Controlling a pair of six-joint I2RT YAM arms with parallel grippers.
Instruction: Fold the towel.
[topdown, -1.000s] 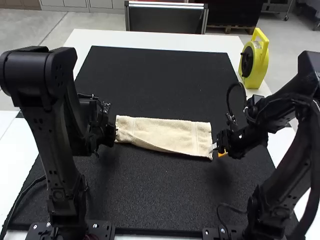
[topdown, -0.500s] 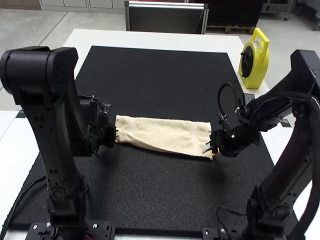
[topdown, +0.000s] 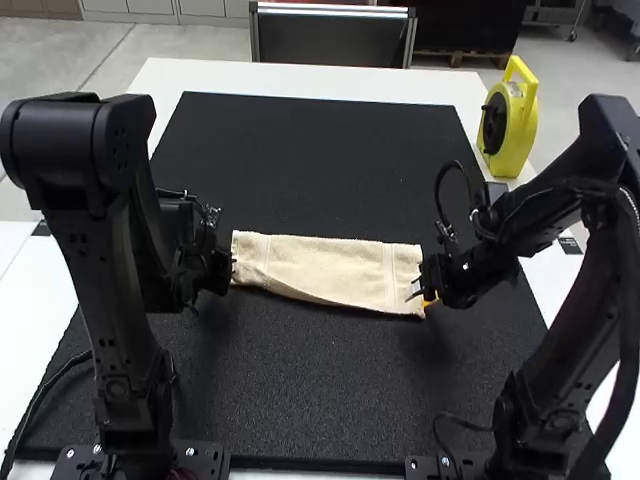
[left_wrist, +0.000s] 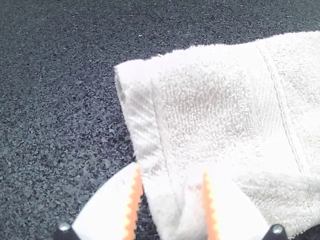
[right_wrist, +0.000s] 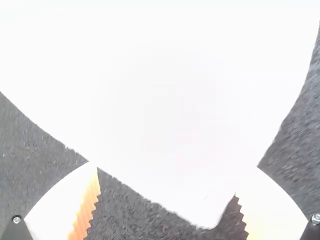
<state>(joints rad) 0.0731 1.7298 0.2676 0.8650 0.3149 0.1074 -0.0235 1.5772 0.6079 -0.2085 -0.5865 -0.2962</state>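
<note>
One towel (topdown: 325, 270) lies in a long strip on the mat (topdown: 300, 400) in the high view, the left gripper (topdown: 230, 268) at one end, the right gripper (topdown: 424, 294) at the other. In the left wrist view, the fingers (left_wrist: 134, 200) stand apart, towel between them. In the right wrist view, the fingers (right_wrist: 86, 207) are wide open about a corner.

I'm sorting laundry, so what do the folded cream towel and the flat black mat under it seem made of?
Folded cream towel: likely cotton terry, matte, given its looped pile.

Flat black mat: perhaps rubber or foam, dull, with a speckled grain.
</note>
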